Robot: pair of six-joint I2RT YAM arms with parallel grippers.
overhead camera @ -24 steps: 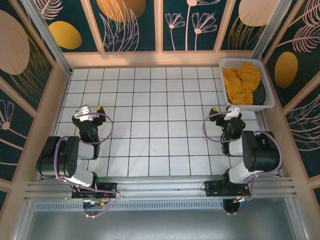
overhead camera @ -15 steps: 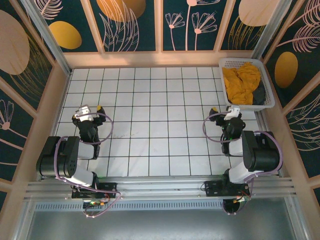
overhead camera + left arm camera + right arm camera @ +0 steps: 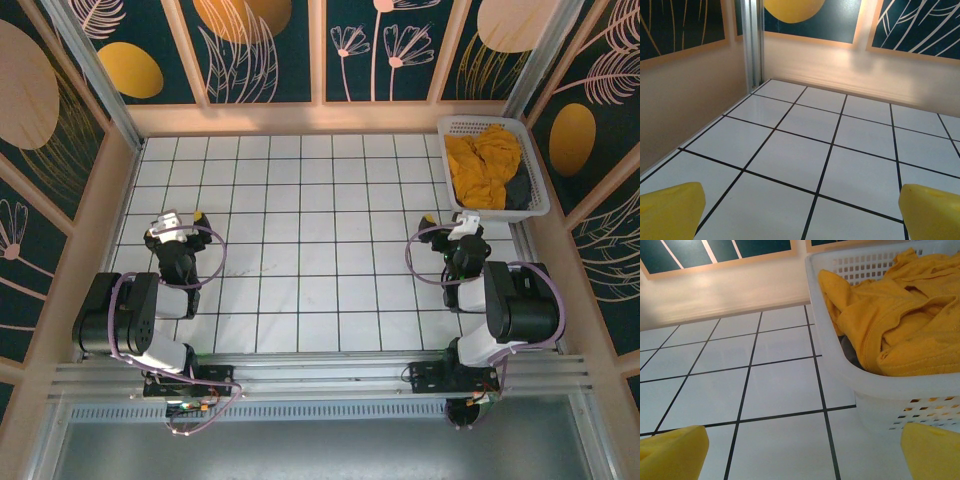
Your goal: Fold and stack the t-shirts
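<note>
My left gripper (image 3: 800, 212), right gripper (image 3: 805, 452) wide, empty. White gridded table (image 3: 300, 200) open between walls (image 3: 320, 118); basket (image 3: 497, 213) of t-shirts (image 3: 480, 165) far-right corner.

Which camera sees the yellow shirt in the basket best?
The right wrist camera: the yellow shirt is near, upper right, folds and seams plain, heaped in the white basket. The top camera shows it small, far right, beside dark cloth. The left wrist camera faces tiled table.
</note>
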